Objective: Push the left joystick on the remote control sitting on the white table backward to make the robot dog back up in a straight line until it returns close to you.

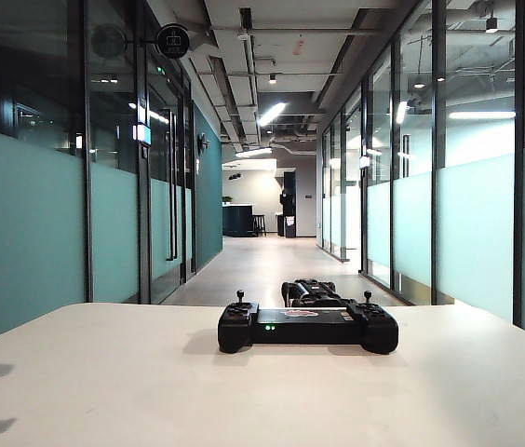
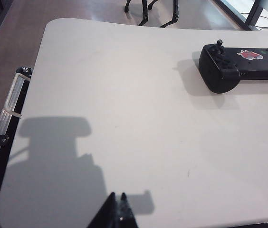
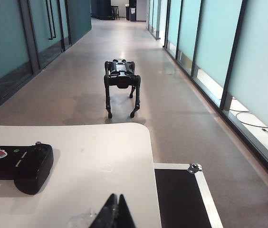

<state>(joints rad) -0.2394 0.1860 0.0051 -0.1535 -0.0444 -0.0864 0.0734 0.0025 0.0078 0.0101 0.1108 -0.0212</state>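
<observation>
An office corridor – long, lined left and right with frosted glass partitions (image 1: 30,223) in dark frames. Overhead, exposed ducts and strip lights (image 1: 272,112) – no finished ceiling. At the far end, a lounge counter with stools (image 1: 240,220). Pale polished floor (image 3: 181,114) throughout.

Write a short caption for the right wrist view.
Shut right gripper above white table; robot dog stands in the corridor.

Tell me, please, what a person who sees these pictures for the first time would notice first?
First the black remote, lying alone in the middle of the white table. Then the robot dog, standing in the glass-walled corridor just beyond the table's far edge. Both end effectors, left and right, are shut and hang over the table's near side, away from the remote.
</observation>
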